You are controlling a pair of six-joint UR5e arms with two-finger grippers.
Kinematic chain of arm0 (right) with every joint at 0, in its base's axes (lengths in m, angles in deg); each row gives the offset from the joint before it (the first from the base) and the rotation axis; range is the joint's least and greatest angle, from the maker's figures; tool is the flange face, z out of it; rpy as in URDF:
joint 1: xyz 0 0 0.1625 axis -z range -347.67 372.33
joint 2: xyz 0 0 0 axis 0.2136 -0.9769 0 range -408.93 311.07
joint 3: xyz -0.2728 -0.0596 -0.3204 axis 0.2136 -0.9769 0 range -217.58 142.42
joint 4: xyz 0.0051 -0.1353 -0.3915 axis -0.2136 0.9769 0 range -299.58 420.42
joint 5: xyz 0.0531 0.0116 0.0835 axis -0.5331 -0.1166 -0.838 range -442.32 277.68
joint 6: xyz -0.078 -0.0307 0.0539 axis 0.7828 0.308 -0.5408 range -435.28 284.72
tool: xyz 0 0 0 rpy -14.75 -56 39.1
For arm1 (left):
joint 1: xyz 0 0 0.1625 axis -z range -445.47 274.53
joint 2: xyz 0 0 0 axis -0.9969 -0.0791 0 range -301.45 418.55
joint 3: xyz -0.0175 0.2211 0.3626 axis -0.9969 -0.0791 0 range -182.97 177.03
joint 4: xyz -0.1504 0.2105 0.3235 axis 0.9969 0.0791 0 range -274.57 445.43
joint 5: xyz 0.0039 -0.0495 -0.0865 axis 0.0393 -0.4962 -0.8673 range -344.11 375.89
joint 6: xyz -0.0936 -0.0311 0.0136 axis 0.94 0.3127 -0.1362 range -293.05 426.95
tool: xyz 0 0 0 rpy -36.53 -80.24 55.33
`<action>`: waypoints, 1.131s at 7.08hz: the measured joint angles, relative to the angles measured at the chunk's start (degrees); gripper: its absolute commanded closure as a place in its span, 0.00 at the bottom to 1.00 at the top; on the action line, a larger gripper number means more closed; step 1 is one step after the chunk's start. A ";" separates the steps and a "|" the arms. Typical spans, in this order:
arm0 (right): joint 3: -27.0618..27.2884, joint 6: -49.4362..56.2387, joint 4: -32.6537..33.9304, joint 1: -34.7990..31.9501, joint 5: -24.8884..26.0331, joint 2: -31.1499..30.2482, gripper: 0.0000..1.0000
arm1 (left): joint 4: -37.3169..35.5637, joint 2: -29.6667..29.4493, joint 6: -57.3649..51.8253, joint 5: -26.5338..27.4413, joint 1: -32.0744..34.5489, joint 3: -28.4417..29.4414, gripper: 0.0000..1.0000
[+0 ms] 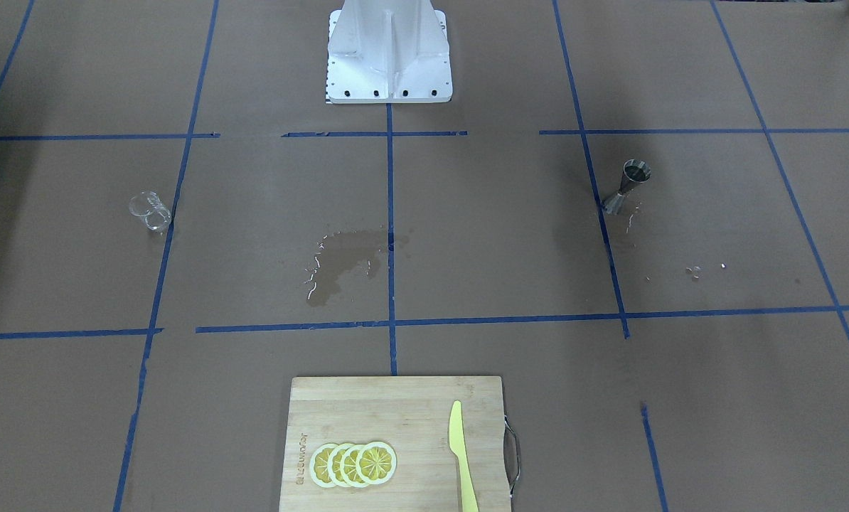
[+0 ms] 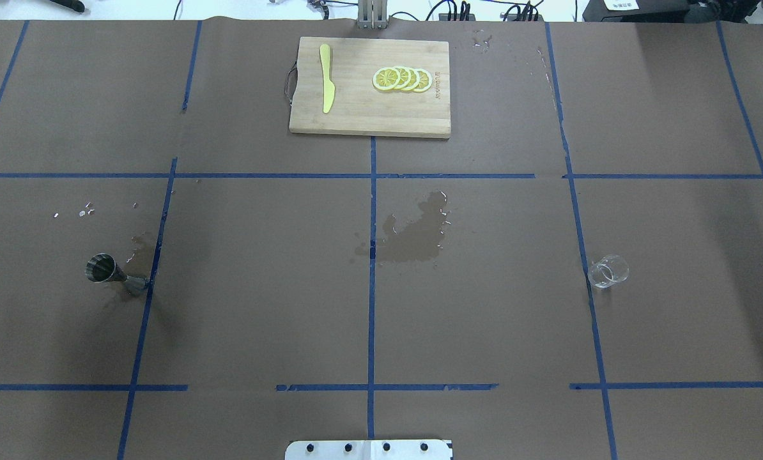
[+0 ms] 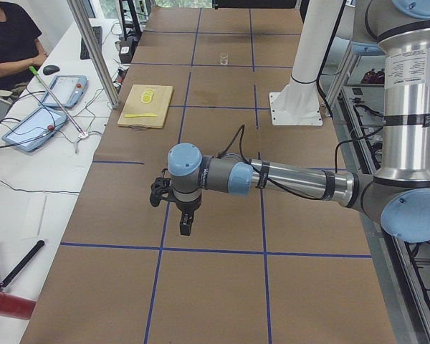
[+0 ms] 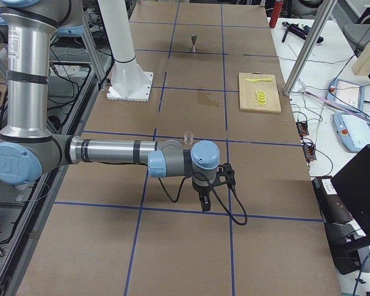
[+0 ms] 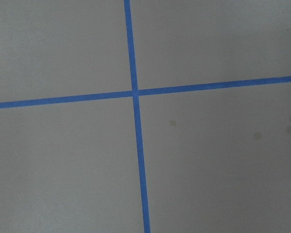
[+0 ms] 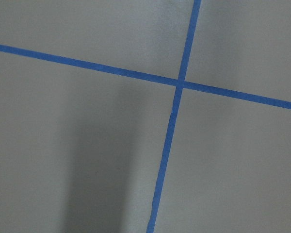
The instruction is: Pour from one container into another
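- Two grippers, neither readable: left gripper [image 3: 185, 228] and right gripper [image 4: 205, 203] appeared only in the side views, so I cannot tell how wide either one stood.
- Both hung fingers-down above the table [image 1: 680, 71], each out toward its own end.
- Glass cup [image 1: 151, 211] stood upright on the table. It sat beyond the right gripper toward the table's middle, apart from it and beside a blue tape line [image 1: 165, 242].
- Jigger [image 1: 627, 186] stood upright with its base touching another tape line. It was well past the glass cup from the right gripper, on the left gripper's half.
- Small wet marks [image 1: 634, 220] lay beside the jigger's base.
- Wet patch [image 1: 346, 259] sat between cup and jigger, against the centre tape line.
- Cutting board [image 1: 367, 412] lay at the operators' edge, holding four overlapped lemon slices [image 1: 353, 464] and a yellow knife [image 1: 460, 455] apart from them.
- Both wrist cams showed only brown cover and a tape crossing [image 5: 134, 92].
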 measured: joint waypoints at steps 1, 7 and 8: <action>1.19 -0.12 1.33 0.00 0.05 -0.26 0.00 | -0.80 0.00 -0.11 0.03 0.05 -0.03 0.00; 2.45 -0.12 4.30 0.60 0.83 -0.03 0.00 | -2.04 0.92 -6.47 0.02 0.70 0.42 0.00; 2.45 -0.11 4.33 1.14 0.96 0.06 0.00 | -2.06 0.94 -6.47 0.02 0.71 0.22 0.00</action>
